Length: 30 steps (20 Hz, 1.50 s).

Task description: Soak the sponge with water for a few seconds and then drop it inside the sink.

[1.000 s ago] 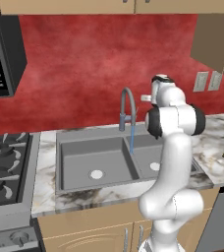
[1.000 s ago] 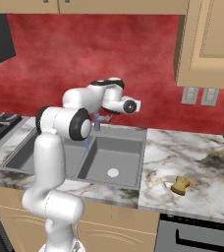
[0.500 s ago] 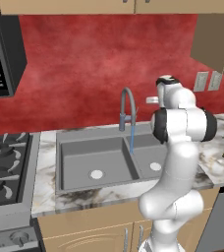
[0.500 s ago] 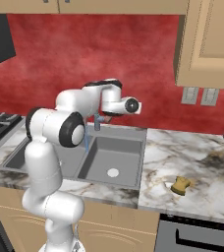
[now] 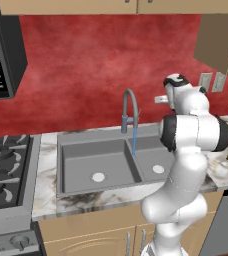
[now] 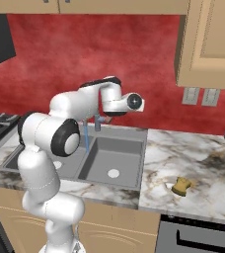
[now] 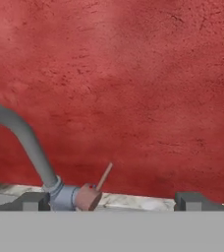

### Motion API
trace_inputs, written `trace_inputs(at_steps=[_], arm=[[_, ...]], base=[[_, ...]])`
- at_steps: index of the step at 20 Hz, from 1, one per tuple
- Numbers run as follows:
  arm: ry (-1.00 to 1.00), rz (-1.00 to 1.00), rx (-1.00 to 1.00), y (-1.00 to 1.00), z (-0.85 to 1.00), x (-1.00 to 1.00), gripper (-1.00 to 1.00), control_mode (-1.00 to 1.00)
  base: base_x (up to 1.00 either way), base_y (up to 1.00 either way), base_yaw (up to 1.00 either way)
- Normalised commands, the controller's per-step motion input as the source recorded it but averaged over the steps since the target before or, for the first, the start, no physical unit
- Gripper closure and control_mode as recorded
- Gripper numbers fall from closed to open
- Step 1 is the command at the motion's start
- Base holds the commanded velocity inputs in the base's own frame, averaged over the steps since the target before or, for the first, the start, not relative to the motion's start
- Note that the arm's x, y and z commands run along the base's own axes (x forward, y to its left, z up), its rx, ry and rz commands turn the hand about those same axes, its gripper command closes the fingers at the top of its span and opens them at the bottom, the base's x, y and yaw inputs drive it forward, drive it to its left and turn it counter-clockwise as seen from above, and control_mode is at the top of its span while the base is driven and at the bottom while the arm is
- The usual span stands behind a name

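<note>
Elbow bent high, the white arm reaches from the base over the counter's front edge and levels its wrist above the back of the sink (image 6: 115, 157), with the hand facing the red backsplash (image 5: 86, 65). The gripper (image 7: 111, 201) stands wide apart and empty; its two dark fingertips (image 7: 31, 201) frame the faucet's base and the small red lever (image 7: 95, 189) tilted up beside it. The grey arched faucet (image 5: 129, 110) curves over the centre divider, and the water (image 5: 134, 141) falls from it as a thin blue stream into the basin near that divider. The sponge (image 6: 181, 186) lies on the marble counter (image 6: 193, 163) to the right of the sink, well apart from the gripper and near the counter's front edge. Open countertop surrounds the sponge. Both basins sit bare apart from their pale drain discs (image 5: 98, 177). A stove (image 5: 6, 170) borders the counter on the left, and wall cabinets (image 6: 210, 44) hang above the right side.
</note>
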Motion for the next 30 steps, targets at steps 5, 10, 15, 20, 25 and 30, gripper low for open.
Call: trace_inputs(at_steps=[5,10,15,20,25,30], arm=[[0.03,0.03,-0.06,0.0,0.09,-0.4,-1.0,-1.0],[0.01,0.03,-0.08,0.0,0.0,-0.52,-1.0,-1.0],[0.01,0.01,-0.07,0.0,0.06,-0.53,-1.0,-1.0],[0.0,0.0,-0.1,-0.03,0.28,-0.48,-1.0,-1.0],[0.03,0.0,-0.12,0.0,0.34,-0.39,-1.0,-1.0],[0.1,0.0,-0.12,0.0,0.33,-0.37,-1.0,-1.0]], base=[[0.0,0.0,0.0],[0.0,0.0,0.0],[0.0,0.0,0.0],[0.0,0.0,0.0],[0.0,0.0,0.0],[0.0,0.0,0.0]])
